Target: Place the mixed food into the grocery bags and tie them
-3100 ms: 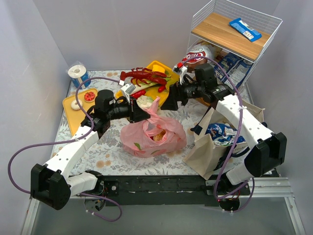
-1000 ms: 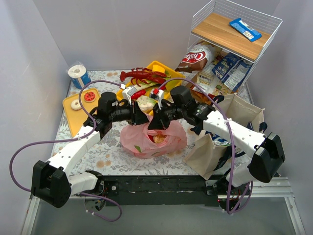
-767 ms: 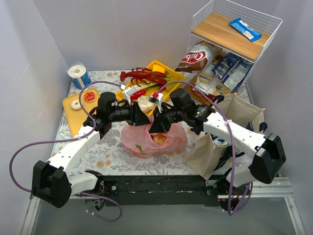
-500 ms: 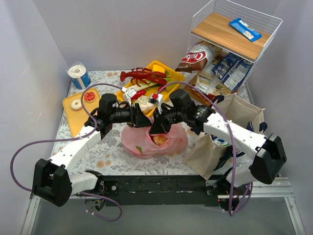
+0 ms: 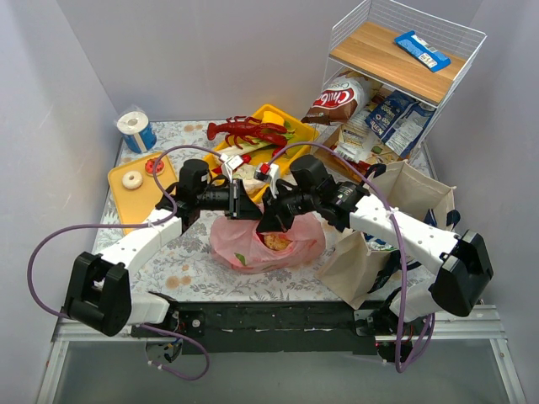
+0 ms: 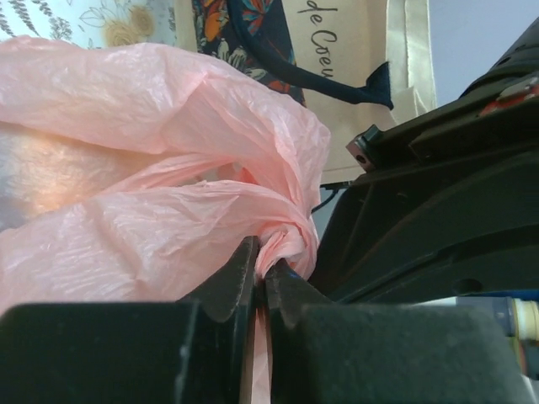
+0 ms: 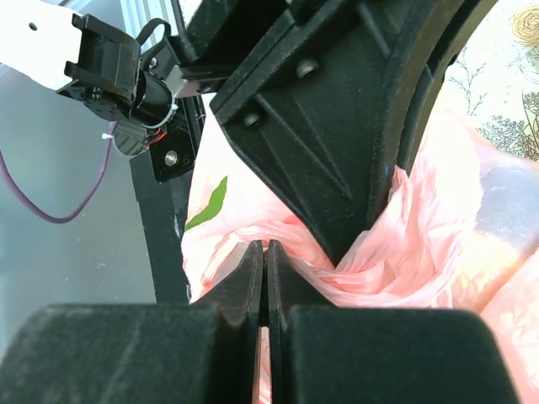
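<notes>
The pink plastic bag sits mid-table with toy food showing through its film. My left gripper is shut on a twisted pink handle at the bag's top. My right gripper comes in from the right, shut on another strip of pink film, and the two grippers nearly touch above the bag. The beige canvas tote with navy straps stands at the right under my right arm. Snack packets lean under the wire shelf.
A yellow tray behind the bag holds a red toy lobster. An orange tray lies at the left with a donut. A paper roll in blue wrap stands back left. A wire shelf stands back right.
My left gripper opened briefly, then shut on the pink handle. The left arm's base swung forward and right. The right gripper closed on the bag and edged toward the left one.
</notes>
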Tool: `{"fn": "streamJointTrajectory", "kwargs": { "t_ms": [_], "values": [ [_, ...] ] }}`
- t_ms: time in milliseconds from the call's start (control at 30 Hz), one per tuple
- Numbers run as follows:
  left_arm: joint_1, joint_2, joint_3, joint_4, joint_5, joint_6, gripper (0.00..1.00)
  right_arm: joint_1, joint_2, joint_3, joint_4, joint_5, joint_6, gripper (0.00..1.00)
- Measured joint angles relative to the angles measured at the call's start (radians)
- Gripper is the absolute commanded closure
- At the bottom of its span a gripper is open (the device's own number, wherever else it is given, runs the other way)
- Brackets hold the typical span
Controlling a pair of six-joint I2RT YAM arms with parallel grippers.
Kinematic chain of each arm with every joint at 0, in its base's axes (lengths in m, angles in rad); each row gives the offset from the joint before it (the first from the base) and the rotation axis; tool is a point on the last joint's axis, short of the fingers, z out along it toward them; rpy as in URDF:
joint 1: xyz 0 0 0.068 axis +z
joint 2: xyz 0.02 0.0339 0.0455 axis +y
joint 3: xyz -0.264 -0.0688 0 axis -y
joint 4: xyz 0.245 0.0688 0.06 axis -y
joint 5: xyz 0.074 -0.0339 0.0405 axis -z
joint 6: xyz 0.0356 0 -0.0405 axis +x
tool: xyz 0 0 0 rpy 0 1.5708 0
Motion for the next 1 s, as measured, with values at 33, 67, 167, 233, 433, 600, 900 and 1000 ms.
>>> {"fn": "streamJointTrajectory", "kwargs": {
  "t_ms": [33,67,167,233,433,600,900,1000],
  "values": [
    [0.0,0.0,-0.001,0.006,0.006,-0.001,1.0,0.001,0.0,0.0,0.0,0.002,-0.001,0.99],
    [0.0,-0.003,-0.001,0.013,0.009,-0.002,1.0,0.002,0.0,0.0,-0.001,0.005,-0.002,0.99],
    [0.0,-0.025,-0.016,0.032,-0.002,0.0,1.0,0.002,0.0,0.0,-0.014,0.012,-0.004,0.83],
    [0.0,-0.056,-0.034,0.039,-0.021,0.008,1.0,0.002,0.0,0.0,-0.037,0.016,-0.004,0.56],
    [0.0,-0.143,-0.054,0.06,-0.051,0.076,1.0,-0.002,-0.002,0.088,-0.159,0.01,0.01,0.27],
    [0.0,-0.158,-0.053,0.034,-0.05,0.156,1.0,-0.1,-0.034,0.185,-0.158,-0.079,0.06,0.25],
    [-0.001,-0.16,-0.042,-0.014,-0.057,0.229,1.0,-0.283,-0.044,0.182,-0.099,-0.204,0.074,0.54],
    [-0.001,-0.163,-0.038,-0.022,-0.06,0.24,1.0,-0.282,-0.023,0.152,-0.09,-0.237,0.057,0.72]
  ]
}}
